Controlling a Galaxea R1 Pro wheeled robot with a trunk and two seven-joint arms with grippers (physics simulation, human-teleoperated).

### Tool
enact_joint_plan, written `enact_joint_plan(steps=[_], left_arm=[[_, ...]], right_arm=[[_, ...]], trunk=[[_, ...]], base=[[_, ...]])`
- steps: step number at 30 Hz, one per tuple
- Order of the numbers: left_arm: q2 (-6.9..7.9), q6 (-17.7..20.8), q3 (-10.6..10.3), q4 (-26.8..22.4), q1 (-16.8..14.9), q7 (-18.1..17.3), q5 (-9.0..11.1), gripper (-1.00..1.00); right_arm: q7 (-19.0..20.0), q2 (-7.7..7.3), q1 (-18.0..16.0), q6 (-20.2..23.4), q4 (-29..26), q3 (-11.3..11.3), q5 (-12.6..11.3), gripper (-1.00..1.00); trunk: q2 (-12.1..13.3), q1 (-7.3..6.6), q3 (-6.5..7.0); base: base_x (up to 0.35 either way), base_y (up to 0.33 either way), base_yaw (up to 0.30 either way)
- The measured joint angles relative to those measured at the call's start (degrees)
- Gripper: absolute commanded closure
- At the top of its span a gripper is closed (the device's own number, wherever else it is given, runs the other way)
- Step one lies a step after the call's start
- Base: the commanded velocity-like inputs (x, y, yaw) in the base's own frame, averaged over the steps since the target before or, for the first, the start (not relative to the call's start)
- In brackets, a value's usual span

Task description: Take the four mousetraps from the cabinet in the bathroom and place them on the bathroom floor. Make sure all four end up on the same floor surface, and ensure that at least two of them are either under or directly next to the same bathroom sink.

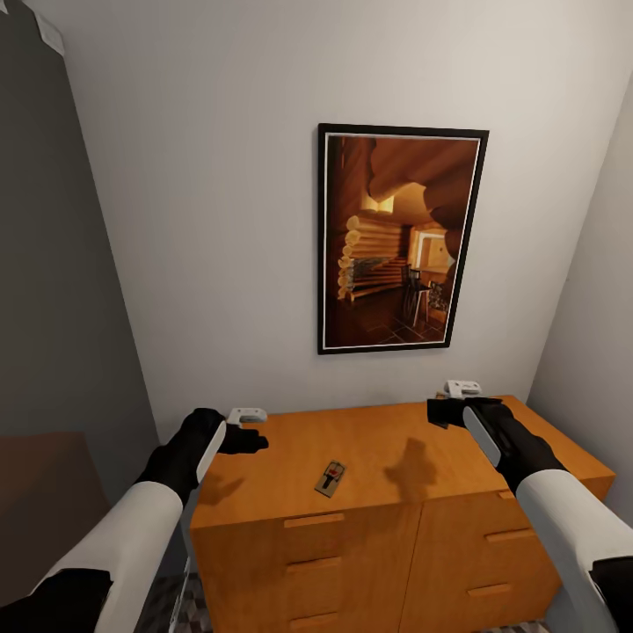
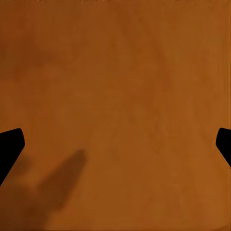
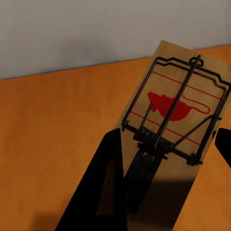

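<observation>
**About halfway: two traps in sight, none seen on the floor**

One cabinet stands against the wall. On its top surface lies one mousetrap, flat and well apart from both tools. Of the two tools, the left tool hangs released over bare wood, fingers wide. The right tool looks clenched on a second mousetrap near the back edge. That makes two traps counted of four. Judging from this, two placements on the bathroom floor remain to be done.
</observation>
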Motion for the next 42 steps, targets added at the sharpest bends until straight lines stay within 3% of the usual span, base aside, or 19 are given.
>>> enact_joint_plan(steps=[42], left_arm=[[-0.44, 0.0, 0.1, 0.2, 0.0, -0.1, 0.3, -1.00]], right_arm=[[-0.4, 0.16, 0.0, 0.4, 0.2, 0.3, -0.1, 1.00]], trunk=[[0.0, 0.00, 0.00]], base=[[0.000, 0.000, 0.000]])
